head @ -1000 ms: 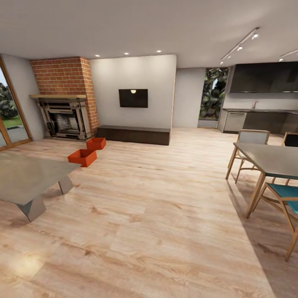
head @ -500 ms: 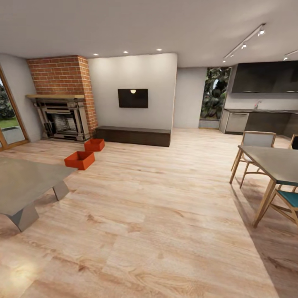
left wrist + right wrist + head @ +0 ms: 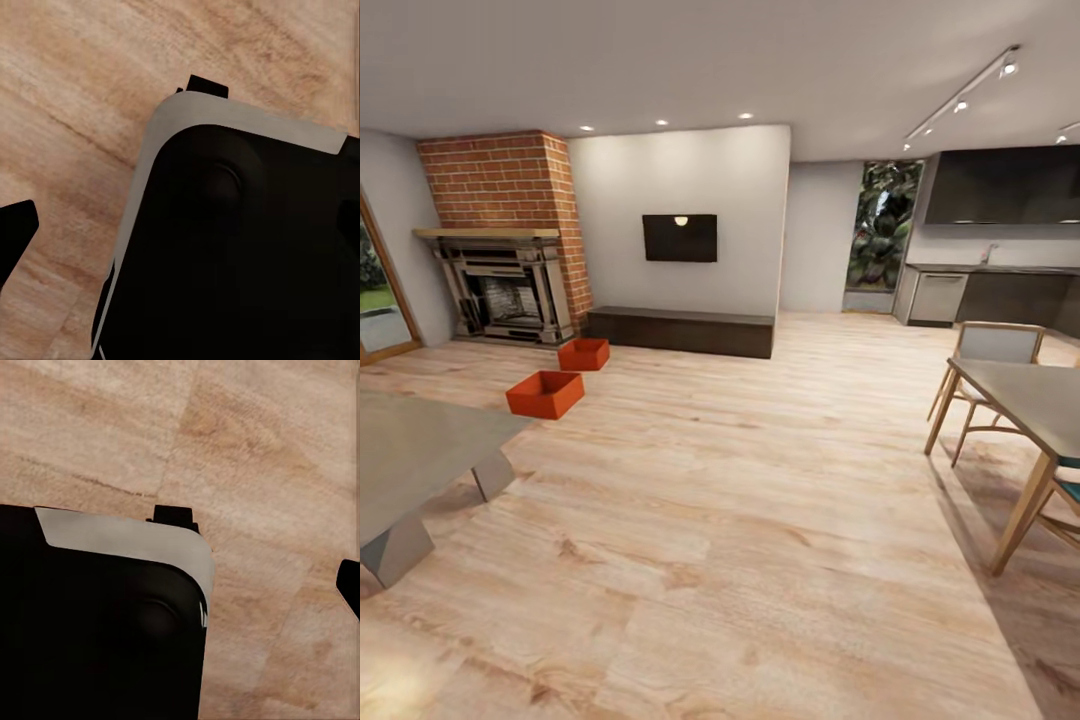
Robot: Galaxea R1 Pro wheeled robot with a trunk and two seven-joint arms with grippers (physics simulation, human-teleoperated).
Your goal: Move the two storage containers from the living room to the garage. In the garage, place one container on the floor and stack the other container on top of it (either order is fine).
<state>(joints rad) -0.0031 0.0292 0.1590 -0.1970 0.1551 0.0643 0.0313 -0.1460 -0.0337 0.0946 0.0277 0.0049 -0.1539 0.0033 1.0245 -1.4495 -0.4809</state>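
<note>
Boxes: two red-orange storage containers sit on the wood floor (image 3: 740, 520) of the living room, at about ten o'clock in the head view. The nearer container (image 3: 545, 394) and the farther container (image 3: 583, 354) lie near each other but apart, in front of the brick fireplace (image 3: 500, 290).
Stage: I judge this the approach; neither box is lifted and the garage is not in sight.
Risks: the grey low table (image 3: 420, 450) at eight o'clock lies close to a straight path to the boxes, so the base could clip its corner. The dining table (image 3: 1030, 400) at three o'clock narrows any wide turn. Thin low walls may slip from a shallow pinch.
Jaws: both wrist views look down on planks and a dark rounded body of the robot; whether either gripper is released or clenched I cannot tell. Nothing is seen held.
</note>
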